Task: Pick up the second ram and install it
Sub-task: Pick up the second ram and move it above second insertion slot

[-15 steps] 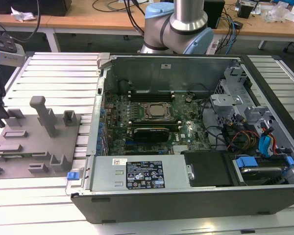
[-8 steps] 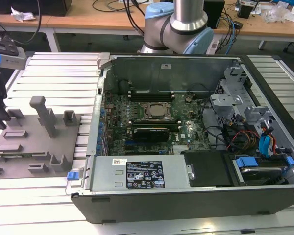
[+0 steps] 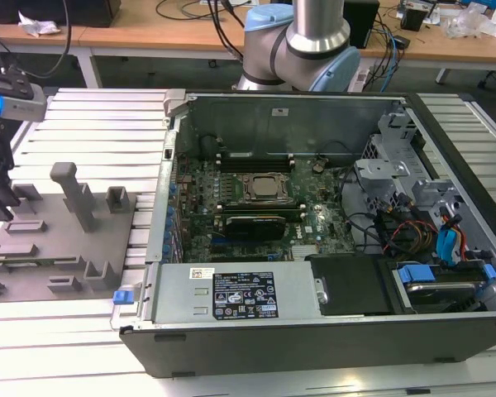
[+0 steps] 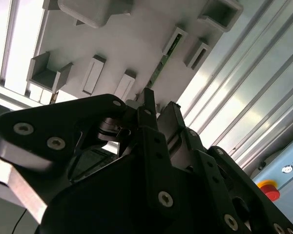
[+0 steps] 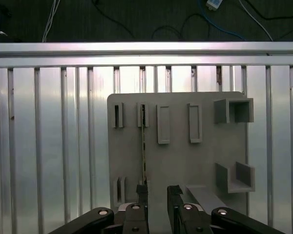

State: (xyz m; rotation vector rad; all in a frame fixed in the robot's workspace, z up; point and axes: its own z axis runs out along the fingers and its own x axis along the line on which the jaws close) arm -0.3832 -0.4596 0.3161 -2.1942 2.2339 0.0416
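The second ram (image 5: 144,146) is not yet grasped
My gripper (image 5: 157,191) hangs spread and empty over the grey fixture plate (image 5: 185,161), where it stands on edge in its slots; installation undone.

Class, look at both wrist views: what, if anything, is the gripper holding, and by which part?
Nothing is held. The gripper is open over the grey fixture plate, and the second ram sits on edge in the plate's slots, ungripped.
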